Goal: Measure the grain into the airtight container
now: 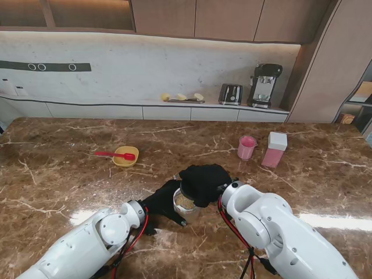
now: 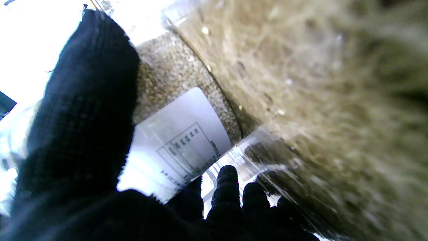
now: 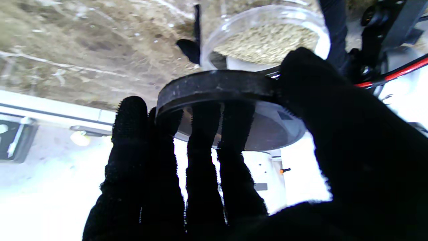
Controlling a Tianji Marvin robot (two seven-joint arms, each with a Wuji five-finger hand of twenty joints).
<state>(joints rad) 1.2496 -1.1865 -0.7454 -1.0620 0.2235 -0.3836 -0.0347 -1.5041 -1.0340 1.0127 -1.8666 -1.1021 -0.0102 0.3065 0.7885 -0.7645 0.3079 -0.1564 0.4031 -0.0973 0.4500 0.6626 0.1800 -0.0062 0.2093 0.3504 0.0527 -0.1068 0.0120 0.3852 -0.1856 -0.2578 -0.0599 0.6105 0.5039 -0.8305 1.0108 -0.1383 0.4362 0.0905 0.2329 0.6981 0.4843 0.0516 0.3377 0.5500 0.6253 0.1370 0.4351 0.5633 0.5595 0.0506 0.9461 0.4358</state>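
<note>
Nearest me on the desk, the left hand is wrapped around a clear jar of grain, which seems to stand upright, long axis vertical, mouth upward. The right hand sits over the mouth, fingers clamped on a dark round lid lifted just clear of the rim. Farther off to the left lies a yellow bowl with a red spoon. Far right stand a pink cup and a pink container, upright, close together.
</note>
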